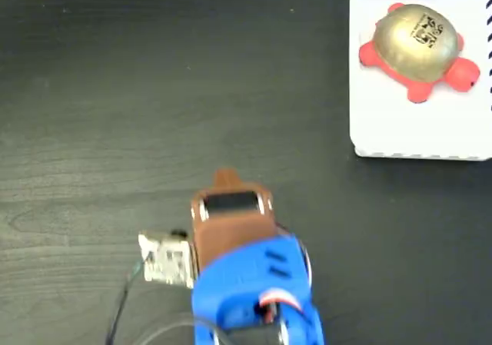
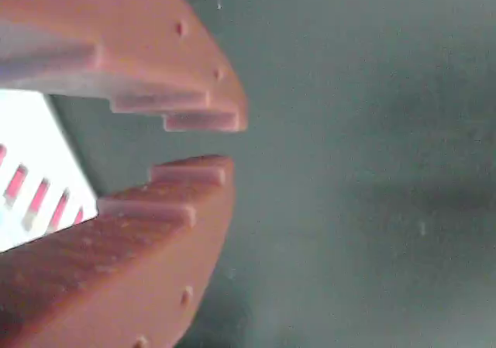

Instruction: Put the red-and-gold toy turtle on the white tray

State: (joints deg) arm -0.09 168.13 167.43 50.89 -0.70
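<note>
I've got the red-and-gold toy turtle [image 1: 416,49] sitting on the white tray [image 1: 400,134] at far right, my gripper [image 2: 221,140] near-centre, well apart, holding nothing, jaws slightly parted, so the job looks done.

A dark wood-grain worktop [image 1: 115,91] is seen from above. The white tray [image 1: 419,130] is laid flat at its upper right corner. The robot arm's base [image 1: 254,299] is set at the lower edge.

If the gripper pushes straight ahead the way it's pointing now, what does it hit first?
Probably just the dark table. In the wrist view nothing but bare tabletop lies ahead of the gripper. The white tray and turtle lie off to the side, though depth is unclear.
</note>
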